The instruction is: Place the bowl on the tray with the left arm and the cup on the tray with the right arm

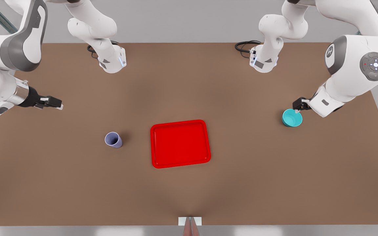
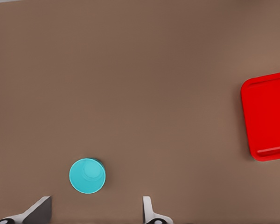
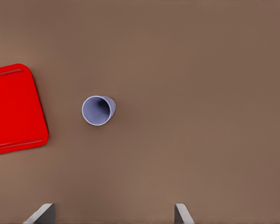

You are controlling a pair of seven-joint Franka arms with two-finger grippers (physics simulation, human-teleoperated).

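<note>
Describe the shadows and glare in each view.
Front view: soft lighting, a faint shadow beside the lavender tapered cup, no glare on the flat red tray. Left wrist view: a thin dark shadow edges the turquoise round bowl. Right wrist view: even light, no glare.

A simulated robot lab: two white arms (image 1: 349, 65) mounted over a bare brown table (image 1: 241, 183), grey surrounds.

You see the tray (image 2: 268, 116) cut off by the edge in both wrist views; the left gripper (image 1: 296, 110) overlaps the bowl's (image 1: 291, 118) rim.
</note>
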